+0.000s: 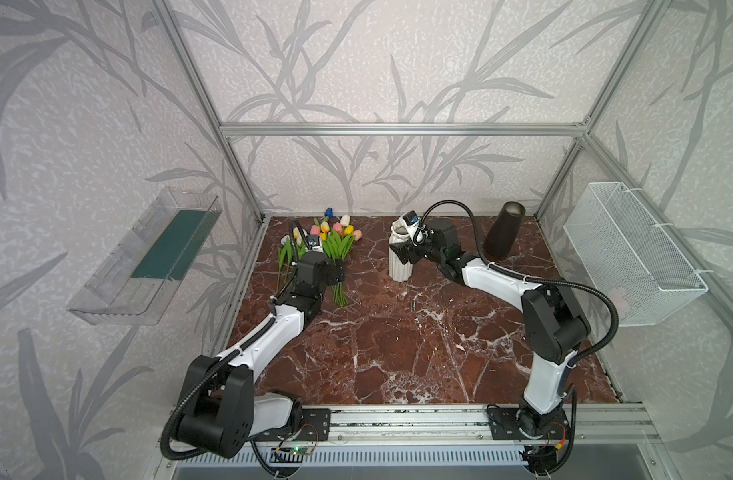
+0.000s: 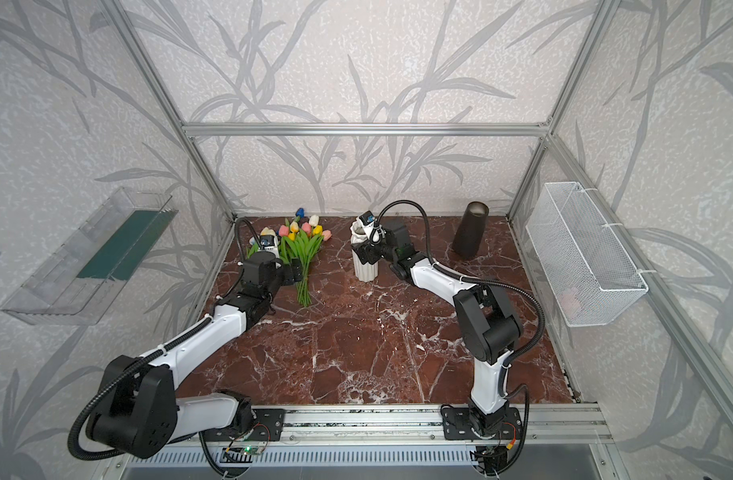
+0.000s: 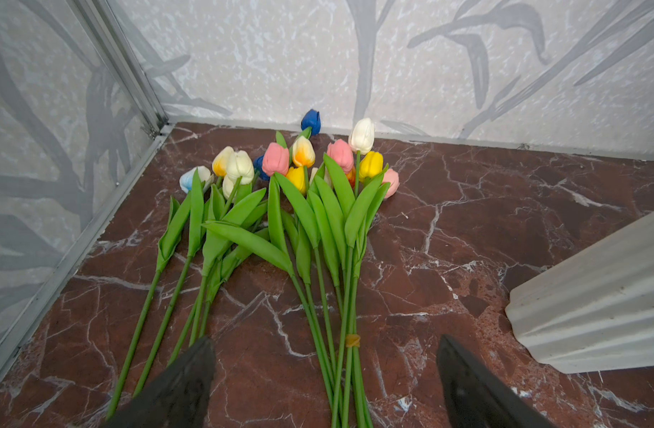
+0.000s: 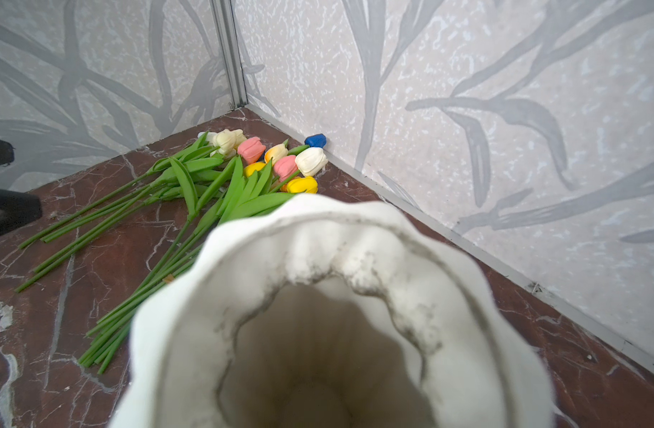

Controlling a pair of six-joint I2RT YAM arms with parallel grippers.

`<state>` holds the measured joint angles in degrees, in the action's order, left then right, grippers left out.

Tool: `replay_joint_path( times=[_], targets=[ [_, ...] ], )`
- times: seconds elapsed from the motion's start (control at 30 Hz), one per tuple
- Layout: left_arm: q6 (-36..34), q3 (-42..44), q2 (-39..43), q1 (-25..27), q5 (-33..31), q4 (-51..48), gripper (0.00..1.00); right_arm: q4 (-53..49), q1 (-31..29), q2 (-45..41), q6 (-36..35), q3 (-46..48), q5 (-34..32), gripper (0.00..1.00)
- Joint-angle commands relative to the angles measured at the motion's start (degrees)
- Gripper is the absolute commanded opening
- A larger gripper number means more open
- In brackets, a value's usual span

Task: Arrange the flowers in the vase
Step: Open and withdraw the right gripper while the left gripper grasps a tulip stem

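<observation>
The flowers (image 3: 310, 207), artificial tulips with thin green stems, long leaves and yellow, pink, white and blue heads, lie flat on the red-brown marble tabletop (image 1: 398, 353). They are near the white ribbed ceramic vase (image 1: 400, 272) on its left-arm side but do not touch it, and none is in the vase yet. Their heads point away from the vase's near side, towards the back wall. One group is tied with a small yellow band (image 3: 352, 340) low on the stems. The others lie loose, farther from the vase.

The left gripper (image 3: 325, 339) hangs over the stem ends with its jaws spread wide. The banded stems lie on the table below them, unpinched. The right gripper (image 1: 403, 251) sits against the upper part of the vase. The right wrist view shows mostly the vase's open mouth, so whether that pincer presses the vase or merely flanks it cannot be told.

The tulips are probably very light, with springy, rather slick stems and soft heads that would dent if squeezed. The best hold is likely the bare stems near the band, below the leaves, so that the bunch lifts as one. The vase looks heavy enough to stand but brittle and tall, so it may tip if the stems drag on its rim.
</observation>
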<state>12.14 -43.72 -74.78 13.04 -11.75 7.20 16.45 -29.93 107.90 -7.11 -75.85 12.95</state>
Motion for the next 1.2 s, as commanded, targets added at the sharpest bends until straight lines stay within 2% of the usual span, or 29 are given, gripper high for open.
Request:
replay_joint_path(
  times=[0.0, 0.13, 0.2, 0.27, 0.37, 0.5, 0.57, 0.67, 0.93, 1.0, 1.17],
  targets=[
    [2.36, -3.95, -2.79, -2.13, 3.22, -4.86, 0.92, 3.19, 0.38, -1.12, 0.26, -1.91, -0.03, 0.93],
    [-0.05, -9.95, -7.75, -2.75, 4.71, -10.1, 0.89, 3.12, 0.36, -2.37, 0.25, -1.49, 0.22, 1.0],
    [-0.98, -13.05, -10.44, -2.92, 5.05, -12.86, 0.86, 2.57, 0.47, -3.06, 0.34, -1.5, 0.24, 0.99],
    [-2.15, -16.59, -13.43, -3.02, 7.15, -16.22, 0.77, 2.01, 0.46, -4.12, 0.6, -1.21, 0.18, 0.99],
    [-3.06, -20.62, -16.93, -3.08, 8.61, -19.54, 0.67, 2.43, 0.49, -6.57, 1.2, 0.09, 0.33, 0.99],
    [-4.27, -24.6, -21.43, -3.3, 11.8, -21.14, 0.61, 3.48, 0.42, -9.8, 1.99, 2.39, -0.11, 0.99],
    [-4.71, -26.83, -24.14, -3.41, 13.43, -21.96, 0.55, 3.85, 0.4, -12.45, 2.61, 3.47, -0.61, 0.99],
    [-3.57, -32.11, -28.78, -3.79, 14.44, -26.32, 0.37, 4.54, 0.4, -15.79, 3.23, 5.41, -1.14, 0.99],
    [-4.79, -42.7, -39.13, -4.84, 14.34, -34.94, 0.35, 7.8, -0.81, -27.67, 4.98, 14.28, -3.74, 0.99],
    [-5.45, -46.01, -42.06, -5.02, 14.69, -37.56, 0.25, 11.08, -1.98, -31.25, 3.36, 19.22, -4.82, 0.99],
    [-5.91, -52.26, -47.63, -5.17, 17.52, -42.47, 0.23, 24.32, -4.68, -38.72, 0.95, 34.29, -5.41, 0.99]
  ],
)
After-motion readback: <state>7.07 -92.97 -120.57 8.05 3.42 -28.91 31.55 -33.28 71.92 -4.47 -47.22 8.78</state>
